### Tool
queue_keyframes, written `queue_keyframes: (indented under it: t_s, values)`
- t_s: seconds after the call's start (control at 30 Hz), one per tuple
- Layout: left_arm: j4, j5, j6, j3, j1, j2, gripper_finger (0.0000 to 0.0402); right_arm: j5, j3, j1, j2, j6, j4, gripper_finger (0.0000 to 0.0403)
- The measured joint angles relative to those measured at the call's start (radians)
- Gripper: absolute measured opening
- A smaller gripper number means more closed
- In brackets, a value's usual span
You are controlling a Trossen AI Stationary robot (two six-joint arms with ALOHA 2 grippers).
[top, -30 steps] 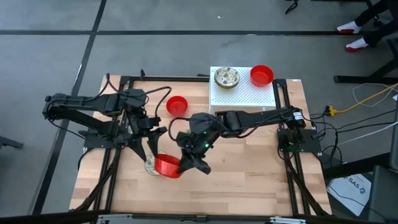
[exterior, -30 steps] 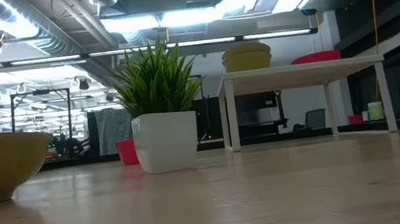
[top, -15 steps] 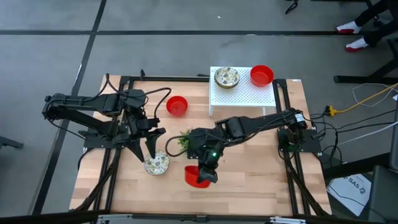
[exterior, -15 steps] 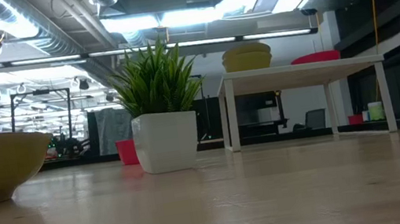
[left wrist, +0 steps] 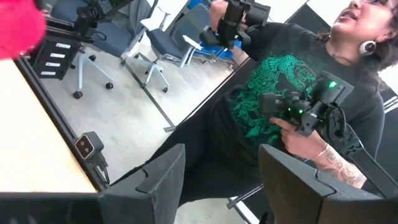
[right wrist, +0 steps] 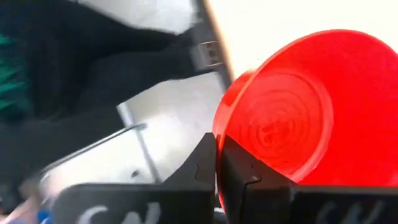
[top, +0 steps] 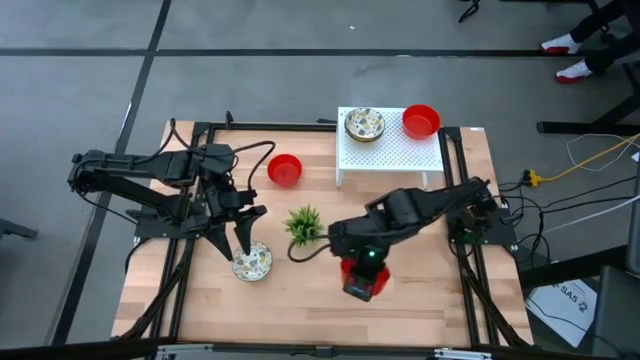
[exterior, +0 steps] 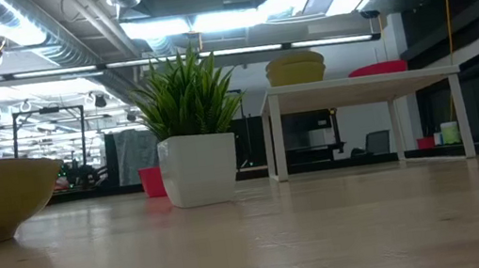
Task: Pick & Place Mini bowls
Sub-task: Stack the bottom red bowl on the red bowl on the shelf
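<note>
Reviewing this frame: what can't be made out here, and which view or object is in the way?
- Whether the red bowl has cleared the table: in the high view the right end effector covers most of it.
- That bowl's far rim: cut off by the right wrist view's edge.
- The speckled bowl near the left end effector: its pattern is too small in the high view.
- Both arms: absent from the low view.

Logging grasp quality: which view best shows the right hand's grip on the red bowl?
The right wrist view: the right hand pinches the rim of the red bowl, fingers closed on it. The high view shows only part of the bowl under the arm. The low and left wrist views do not show the grip.
</note>
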Motion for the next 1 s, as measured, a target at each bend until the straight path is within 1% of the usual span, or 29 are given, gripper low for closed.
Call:
queue_keyframes:
  t_s: [0.1, 0.2, 0.47, 0.77, 0.9, 1.0]
  values:
    - [0.000, -0.004, 0.016, 0.000, 0.000, 0.000, 0.0198, 0.099, 0.045, 0.023, -0.001, 0.041, -0.087, 0.0005]
    - [0.000, -0.005, 0.025, 0.000, 0.000, 0.000, 0.0198, 0.158, 0.038, 0.044, -0.014, 0.091, -0.128, 0.0005]
    - [-0.001, -0.016, 0.026, 0.000, 0.000, 0.001, 0.0198, 0.322, 0.038, 0.081, -0.023, 0.142, -0.134, 0.0005]
    - [-0.001, -0.033, 0.026, 0.000, 0.003, 0.001, 0.0198, 0.451, 0.037, 0.095, -0.031, 0.118, -0.134, 0.0006]
    - [0.001, -0.036, 0.026, -0.001, 0.039, -0.019, 0.0198, 0.514, 0.037, 0.095, -0.056, 0.088, -0.134, 0.0006]
    - [-0.003, -0.076, 0.047, -0.001, 0.077, -0.045, 0.0198, 0.567, 0.037, 0.095, -0.075, 0.070, -0.134, 0.0006]
